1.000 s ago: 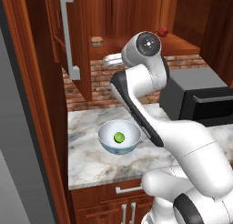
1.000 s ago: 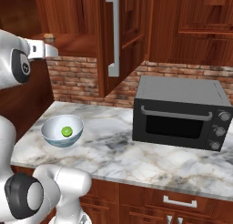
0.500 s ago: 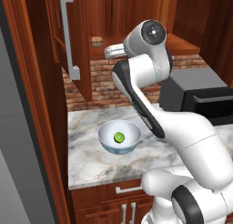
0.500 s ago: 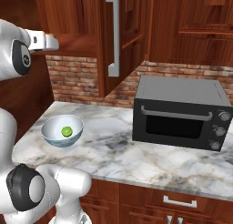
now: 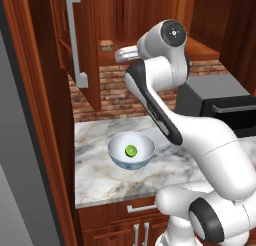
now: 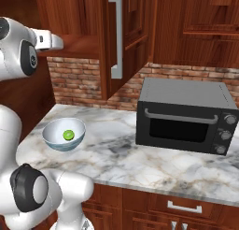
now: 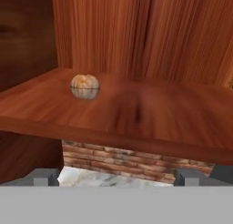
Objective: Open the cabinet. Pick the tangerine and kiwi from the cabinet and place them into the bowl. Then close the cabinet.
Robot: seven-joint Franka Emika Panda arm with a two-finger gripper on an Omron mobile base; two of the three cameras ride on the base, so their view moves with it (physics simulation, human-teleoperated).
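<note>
The cabinet (image 5: 89,50) stands open, its door swung out with a long silver handle (image 5: 73,37). On its shelf (image 7: 150,118) lies the tangerine (image 7: 85,86), small and orange-brown, also seen deep inside the cabinet as the tangerine (image 5: 105,45). My gripper (image 7: 116,177) is open and empty, level with the shelf's front edge and short of the fruit. The hand (image 5: 122,54) points into the cabinet. The bowl (image 5: 116,151) sits on the counter below, with the lime-green kiwi (image 5: 131,150) inside; from the other side the kiwi (image 6: 68,134) lies in the bowl (image 6: 53,133).
A dark microwave (image 6: 184,114) stands on the marble counter (image 6: 140,159) to the right of the bowl. The open door (image 6: 106,42) hangs over the counter between the hand and the microwave. A brick wall (image 6: 79,86) backs the counter.
The arm has lifted and the hand has risen to shelf height, reaching a little toward the cabinet. The bowl and kiwi have not moved. The jaws stay open.
</note>
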